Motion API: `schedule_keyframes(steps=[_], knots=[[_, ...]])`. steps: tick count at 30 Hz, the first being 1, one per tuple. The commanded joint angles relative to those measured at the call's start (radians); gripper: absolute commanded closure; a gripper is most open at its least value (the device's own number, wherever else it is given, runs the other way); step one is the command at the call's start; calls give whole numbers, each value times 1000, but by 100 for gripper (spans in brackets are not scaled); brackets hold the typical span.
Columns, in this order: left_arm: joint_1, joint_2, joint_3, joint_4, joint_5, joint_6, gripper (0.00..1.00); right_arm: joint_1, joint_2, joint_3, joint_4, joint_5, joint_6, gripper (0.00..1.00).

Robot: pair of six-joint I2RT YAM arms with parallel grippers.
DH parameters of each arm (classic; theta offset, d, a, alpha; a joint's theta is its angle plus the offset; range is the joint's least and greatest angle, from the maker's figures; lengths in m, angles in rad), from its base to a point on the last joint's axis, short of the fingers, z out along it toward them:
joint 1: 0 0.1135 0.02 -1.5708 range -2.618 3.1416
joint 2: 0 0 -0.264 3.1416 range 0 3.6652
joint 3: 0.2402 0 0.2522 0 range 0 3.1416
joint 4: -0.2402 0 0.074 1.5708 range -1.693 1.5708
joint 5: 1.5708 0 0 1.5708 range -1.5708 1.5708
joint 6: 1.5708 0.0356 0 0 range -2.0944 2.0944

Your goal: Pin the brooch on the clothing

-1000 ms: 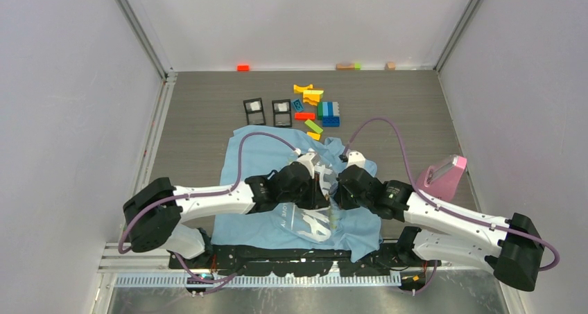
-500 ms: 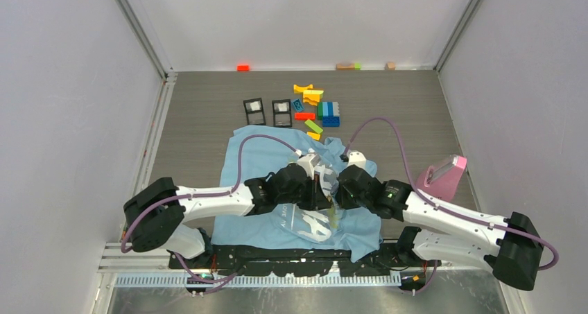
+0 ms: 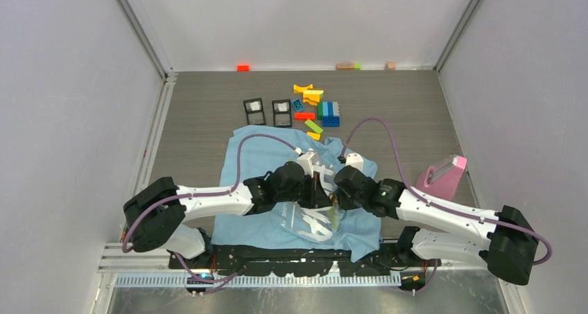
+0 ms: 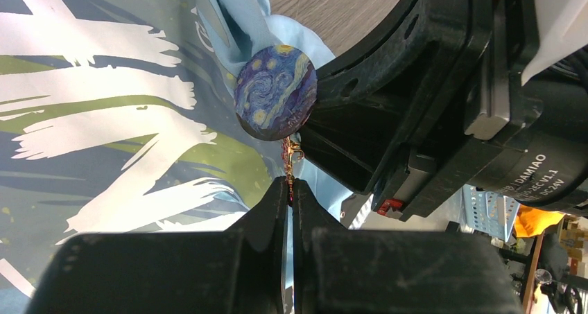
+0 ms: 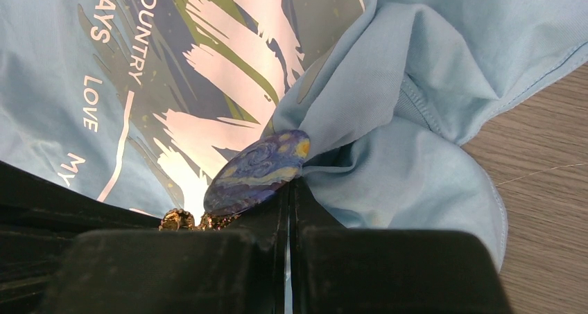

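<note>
The clothing (image 3: 249,154), a light blue T-shirt with white lettering and yellow-green streaks, lies spread in front of the arm bases. Both grippers meet over its chest print. The brooch (image 4: 275,92) is a round dark-blue disc with yellow swirls and a short gold-red dangle below it. My left gripper (image 4: 291,184) is shut on that dangle. My right gripper (image 5: 288,186) is shut on a raised fold of the clothing (image 5: 416,85) right at the edge of the brooch (image 5: 256,172). In the top view the left gripper (image 3: 317,188) and right gripper (image 3: 335,192) hide the brooch.
Coloured toy blocks (image 3: 317,109) lie beyond the shirt, with two small black frames (image 3: 254,111) to their left. A pink object (image 3: 444,175) stands at the right. A few small blocks (image 3: 243,67) sit by the back wall.
The right arm has shifted slightly to the left and its cable arches about as high as before. Both grippers stay shut in the same spot over the shirt.
</note>
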Motion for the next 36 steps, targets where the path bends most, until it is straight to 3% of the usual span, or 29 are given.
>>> schedule_keyframes(steps=[1, 7, 17, 23, 32, 36], knots=[[16, -51, 0, 113, 35, 8, 100, 6, -25, 13, -6, 51, 11, 99], [47, -97, -7, -26, -2, 54, 100, 5, -137, 4, -28, 61, 22, 99], [86, -141, -8, -99, 25, 113, 100, 5, -288, 7, -46, 19, 3, 99], [104, -181, -1, -116, 77, 169, 100, 5, -350, 13, -80, 43, -4, 93], [141, -221, 2, -114, 214, 231, 100, 5, -462, 32, -124, 54, -43, 72], [144, -214, 4, -96, 253, 238, 100, 4, -514, 41, -129, 8, -79, 53]])
